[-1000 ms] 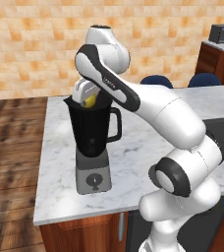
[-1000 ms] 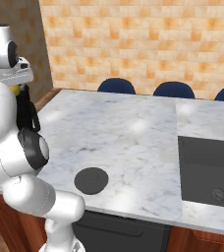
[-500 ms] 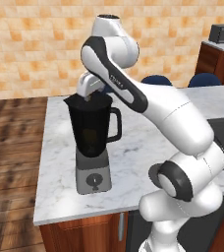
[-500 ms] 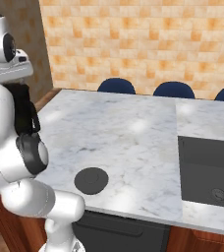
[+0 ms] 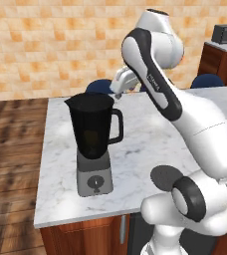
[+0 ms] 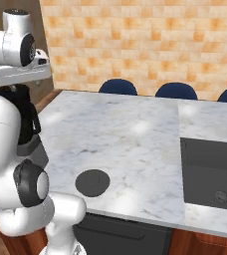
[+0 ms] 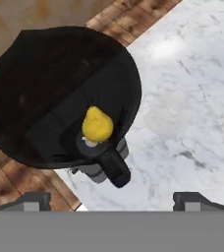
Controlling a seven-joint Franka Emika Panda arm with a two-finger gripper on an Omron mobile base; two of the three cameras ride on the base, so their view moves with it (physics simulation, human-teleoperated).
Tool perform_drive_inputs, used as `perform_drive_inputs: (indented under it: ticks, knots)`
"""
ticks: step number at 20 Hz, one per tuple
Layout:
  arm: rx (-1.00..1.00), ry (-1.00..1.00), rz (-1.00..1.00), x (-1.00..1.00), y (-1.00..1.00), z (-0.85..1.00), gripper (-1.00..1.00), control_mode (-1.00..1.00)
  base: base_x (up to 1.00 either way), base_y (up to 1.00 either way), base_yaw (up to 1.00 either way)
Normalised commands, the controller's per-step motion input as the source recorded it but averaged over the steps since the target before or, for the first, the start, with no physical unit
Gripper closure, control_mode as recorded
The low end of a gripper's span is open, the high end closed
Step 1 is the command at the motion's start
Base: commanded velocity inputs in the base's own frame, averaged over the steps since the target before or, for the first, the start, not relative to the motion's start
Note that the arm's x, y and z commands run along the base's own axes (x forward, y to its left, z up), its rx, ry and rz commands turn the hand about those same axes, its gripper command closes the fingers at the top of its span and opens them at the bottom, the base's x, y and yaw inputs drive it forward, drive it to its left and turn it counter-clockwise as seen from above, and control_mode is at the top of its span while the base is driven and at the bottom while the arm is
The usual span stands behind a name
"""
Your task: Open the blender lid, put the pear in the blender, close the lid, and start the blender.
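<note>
Blender point(image 5: 93, 142) standing near the left edge of the marble worktop point(image 5: 145, 144), jar uncovered, with the pear point(image 7: 97, 124) lying inside at its bottom. Blender lid point(image 6: 92, 182) flat on the worktop near its front edge. Gripper point(image 7: 111, 199) above the jar, 2 fingertips spread wide, holding nothing.

Blender point(image 6: 28, 124) largely behind the arm

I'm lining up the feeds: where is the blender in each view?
Left base view: left of centre, blender upright on the counter.
Right base view: far left edge, mostly hidden behind the arm.
Hand view: upper left, seen from above, lid off.
Shared landmark: the marble counter, at its edge by the wooden floor.
</note>
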Motion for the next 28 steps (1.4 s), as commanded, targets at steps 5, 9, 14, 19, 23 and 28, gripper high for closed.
perform_drive_inputs:
  ticks: [5,9,14,19,23,28]
  knots:
    - [0.20,-0.02,-0.13,-0.46,-1.00,-1.00,-1.00,-1.00,0.00,0.00,0.00]
    - [0.05,0.00,-0.17,-0.25,-1.00,-1.00,-1.00,-1.00,0.00,0.00,0.00]
    - [0.00,0.00,-0.19,-0.13,-1.00,-1.00,-1.00,-1.00,0.00,0.00,0.00]
    - [0.00,0.05,-0.20,0.00,-0.86,-1.00,-1.00,-1.00,0.00,0.00,0.00]
    - [-0.09,0.18,-0.20,0.08,-0.13,-1.00,-1.00,-1.00,0.00,0.00,0.00]
    - [-0.08,0.19,-0.08,0.09,0.00,-0.81,-1.00,-1.00,0.00,0.00,0.00]
